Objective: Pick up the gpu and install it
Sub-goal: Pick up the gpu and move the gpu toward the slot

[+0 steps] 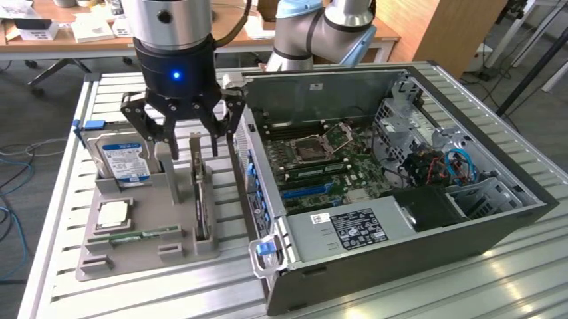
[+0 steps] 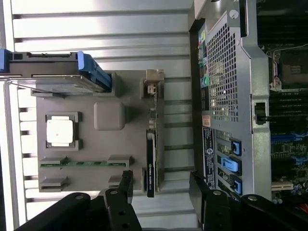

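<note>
Pincer [image 1: 193, 143] spread wide and empty, you are at the approach step: it hangs over the gpu [image 1: 201, 199], which stands on edge in the grey holder [image 1: 133, 249] on the surface [image 1: 159, 299], at 9 o'clock from the open computer case [image 1: 400, 199] in the exterior view. The grasp likely calls for fingers straddling the thin card squarely. Your arm's wrist points straight down.
</note>
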`<state>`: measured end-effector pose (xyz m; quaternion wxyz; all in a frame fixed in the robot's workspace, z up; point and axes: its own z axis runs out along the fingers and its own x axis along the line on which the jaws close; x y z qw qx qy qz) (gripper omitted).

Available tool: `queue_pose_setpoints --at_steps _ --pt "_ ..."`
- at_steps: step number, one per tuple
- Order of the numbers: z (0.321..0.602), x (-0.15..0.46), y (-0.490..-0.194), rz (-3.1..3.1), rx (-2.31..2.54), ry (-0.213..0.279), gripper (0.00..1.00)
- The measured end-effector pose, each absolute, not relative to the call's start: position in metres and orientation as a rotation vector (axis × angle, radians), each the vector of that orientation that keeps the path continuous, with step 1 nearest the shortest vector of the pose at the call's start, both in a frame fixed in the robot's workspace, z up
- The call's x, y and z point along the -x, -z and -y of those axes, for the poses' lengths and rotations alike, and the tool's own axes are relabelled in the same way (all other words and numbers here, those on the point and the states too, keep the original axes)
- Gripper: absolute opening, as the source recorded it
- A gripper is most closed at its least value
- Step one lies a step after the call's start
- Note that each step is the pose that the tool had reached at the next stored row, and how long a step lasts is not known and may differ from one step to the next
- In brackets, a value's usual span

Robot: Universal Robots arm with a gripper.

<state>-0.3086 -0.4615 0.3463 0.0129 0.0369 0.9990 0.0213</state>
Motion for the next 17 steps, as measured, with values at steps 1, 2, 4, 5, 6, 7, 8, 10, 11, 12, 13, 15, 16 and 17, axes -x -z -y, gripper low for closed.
queue_pose_setpoints --at_steps 1,2,4,5,6,7,8,10,11,12,13,15,16,17 --pt "0.462 0.309 -0.344 -3.113 -0.115 -0.066 0.59" --pt "0.461 0.309 -0.343 -3.113 -0.115 -0.066 0.59" --pt "0.461 0.309 -0.339 -3.113 -0.114 -0.066 0.59" --pt "0.462 0.309 -0.337 -3.113 -0.114 -0.066 0.59" --pt "0.462 0.309 -0.335 -3.113 -0.114 -0.066 0.59" --pt "0.461 0.309 -0.334 -3.113 -0.114 -0.066 0.59" --pt "0.462 0.309 -0.332 -3.113 -0.113 -0.066 0.59" --pt "0.462 0.309 -0.328 -3.113 -0.113 -0.066 0.59" --pt "0.462 0.309 -0.326 -3.113 -0.113 -0.066 0.59" --pt "0.462 0.309 -0.324 -3.113 -0.113 -0.066 0.59" --pt "0.462 0.309 -0.323 -3.113 -0.112 -0.066 0.59" --pt "0.462 0.309 -0.319 -3.113 -0.112 -0.066 0.59" --pt "0.462 0.309 -0.317 -3.113 -0.112 -0.066 0.59" --pt "0.462 0.31 -0.315 -3.113 -0.111 -0.067 0.59"
